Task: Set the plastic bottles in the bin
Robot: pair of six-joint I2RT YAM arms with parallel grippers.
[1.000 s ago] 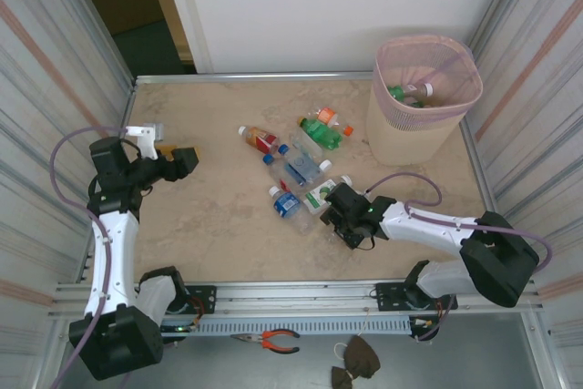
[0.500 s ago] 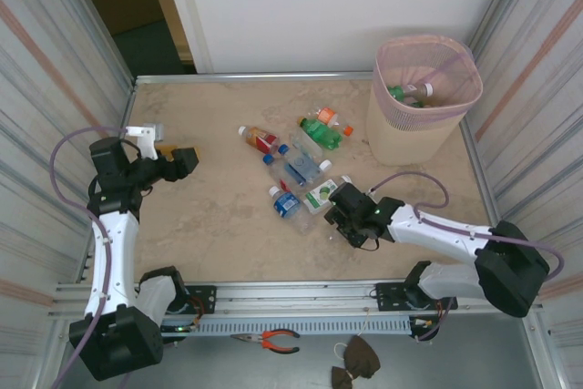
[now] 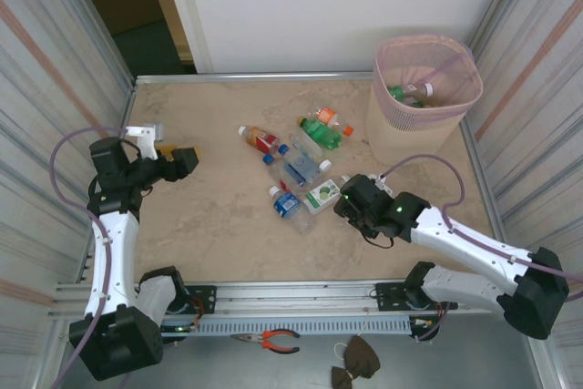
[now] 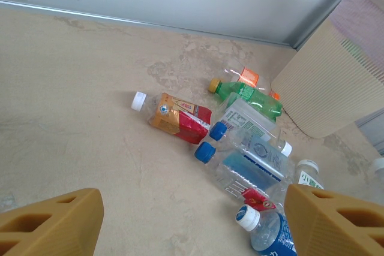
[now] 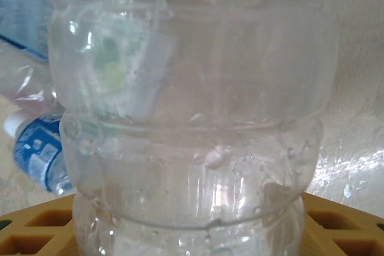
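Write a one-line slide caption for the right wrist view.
Clear ribbed bottle between the yellow fingers of the right gripper, blue-labelled bottle lying behind.

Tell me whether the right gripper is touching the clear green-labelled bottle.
Not touching. The right wrist view shows a different clear bottle wedged between the yellow fingers of the right gripper, its wall pressed against both.

- A beige marbled tabletop (image 3: 219, 225) spread across the work area; the left wrist view showed its veined surface (image 4: 72, 118) running back to the wall.
- A white back wall (image 3: 319, 6) rose behind it, meeting the table at a metal strip.
- Corrugated metal side walls (image 3: 46, 70) closed in both sides.
- A dark doorway (image 3: 127, 6) opened at the far left corner.
- An aluminium rail (image 3: 301, 293) ran along the near edge.
- Red-handled pliers (image 3: 270, 341) lay below the rail.
- A dark brown, crumpled item (image 3: 353, 362) lay near the pliers, to their right.
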